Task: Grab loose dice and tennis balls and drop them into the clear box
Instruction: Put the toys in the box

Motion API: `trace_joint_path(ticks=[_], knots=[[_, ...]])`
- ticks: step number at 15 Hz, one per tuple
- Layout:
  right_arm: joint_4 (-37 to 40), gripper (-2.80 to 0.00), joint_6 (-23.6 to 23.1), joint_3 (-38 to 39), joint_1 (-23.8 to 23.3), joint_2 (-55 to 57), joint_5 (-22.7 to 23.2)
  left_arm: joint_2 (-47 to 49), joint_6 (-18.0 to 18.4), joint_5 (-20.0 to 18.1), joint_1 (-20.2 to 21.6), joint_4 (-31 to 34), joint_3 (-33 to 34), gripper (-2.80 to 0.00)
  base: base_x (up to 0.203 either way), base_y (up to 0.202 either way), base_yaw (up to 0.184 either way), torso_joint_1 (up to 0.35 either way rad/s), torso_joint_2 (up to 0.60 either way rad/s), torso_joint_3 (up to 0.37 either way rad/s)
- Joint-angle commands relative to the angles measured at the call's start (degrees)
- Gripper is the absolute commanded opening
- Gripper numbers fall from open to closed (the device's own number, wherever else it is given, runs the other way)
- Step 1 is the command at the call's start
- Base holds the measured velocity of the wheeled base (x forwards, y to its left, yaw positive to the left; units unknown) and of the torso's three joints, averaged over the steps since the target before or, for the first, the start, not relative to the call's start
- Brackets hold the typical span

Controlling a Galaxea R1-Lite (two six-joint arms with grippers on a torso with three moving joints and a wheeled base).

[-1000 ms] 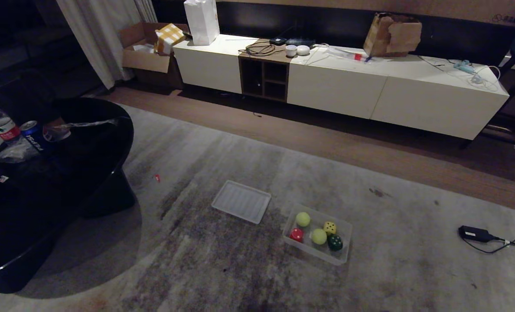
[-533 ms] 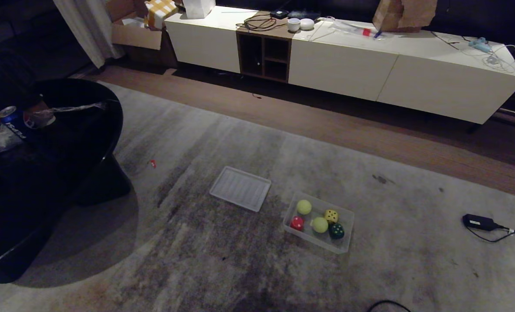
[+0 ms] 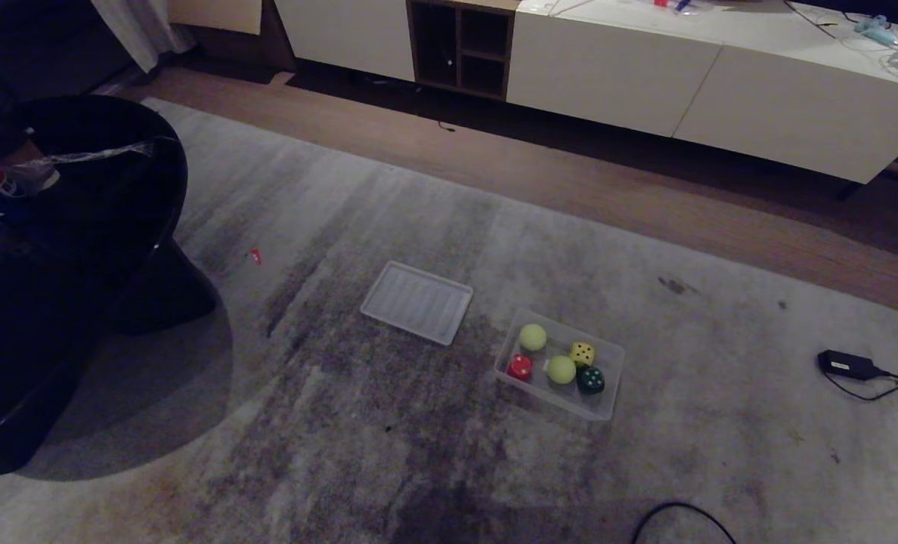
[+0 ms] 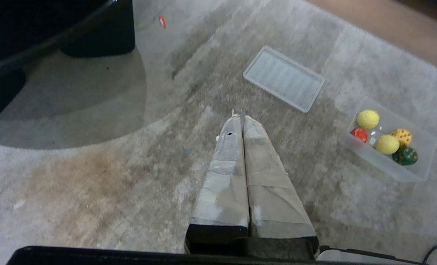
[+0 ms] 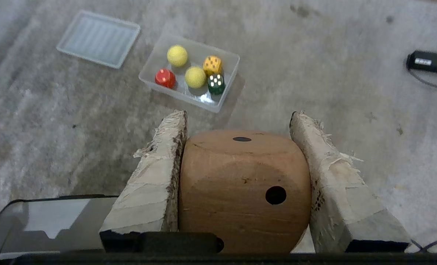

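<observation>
- Right claw [image 5: 237, 117]: clamped on a tan die [image 5: 244, 187], dark pips on its visible faces, one taped finger pressed to each side; held above the rug [image 3: 388, 453], well short of the clear box [image 3: 606, 408]
- Left claw [image 4: 239, 117]: clenched, taped fingers pressed flat together with nothing between them, pointing at bare rug
- Clear box: on the rug, open-topped; holds two tennis balls [image 3: 533, 337], a yellow die with black pips [image 3: 582, 353], a dark green die with white pips [image 3: 590, 380] and a red rounded piece [image 3: 518, 367]
- Ribbed whitish lid [image 3: 417, 302]: flat on the rug, just beside the box, apart from it
- Black power adapter [image 3: 846, 365] with cable: on the rug; its pale label is too small to read
- Low white cabinet [image 3: 721, 91]: along the far side
- Black round surface [image 3: 101, 196]: carries a can with blue lettering, possibly a cola brand, cut off at the frame edge
</observation>
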Motion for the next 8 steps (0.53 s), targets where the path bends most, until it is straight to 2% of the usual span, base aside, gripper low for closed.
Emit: trace_joint_path(ticks=[1,8], knots=[[0.08,-2.80,0.01,0.04,0.02,-0.01,0.00,0.00,-0.08,0.05,0.00,-0.02,0.09,-2.80,0.000,0.000,0.000,-0.002,0.00,-0.203],[0.08,-2.80,0.01,0.02,0.02,0.01,0.00,0.06,-0.08,0.05,0.00,-0.02,0.09,-2.80,0.000,0.000,0.000,0.001,0.00,-0.198]])
